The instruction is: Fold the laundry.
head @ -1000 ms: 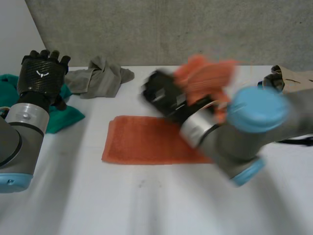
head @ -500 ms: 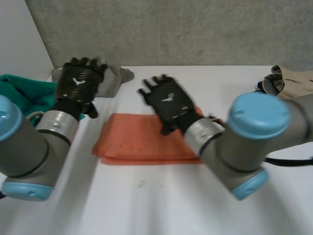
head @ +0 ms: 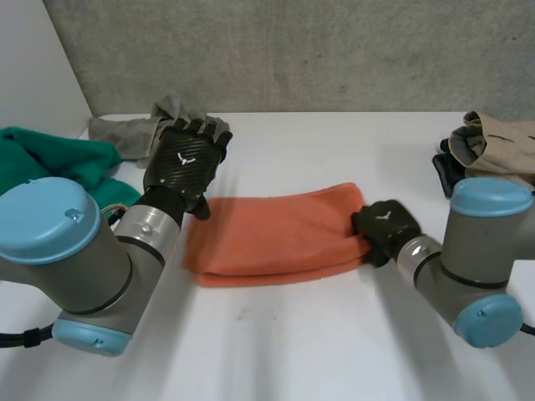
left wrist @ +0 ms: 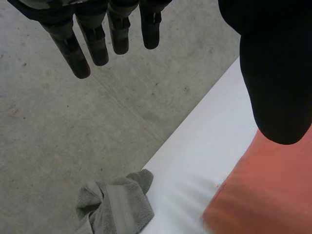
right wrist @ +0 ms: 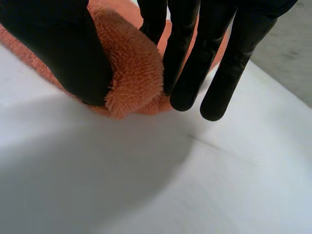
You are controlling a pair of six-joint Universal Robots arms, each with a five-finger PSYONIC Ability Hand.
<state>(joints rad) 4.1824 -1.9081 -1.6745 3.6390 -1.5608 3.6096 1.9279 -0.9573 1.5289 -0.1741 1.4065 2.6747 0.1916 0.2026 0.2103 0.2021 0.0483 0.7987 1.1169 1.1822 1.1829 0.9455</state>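
Where it lies, the orange towel is folded.

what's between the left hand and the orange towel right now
Nothing visible. The left hand, fingers straight, is right by one end of the orange towel; the grey cloth lies beyond it, not between. The right hand pinches the other end.
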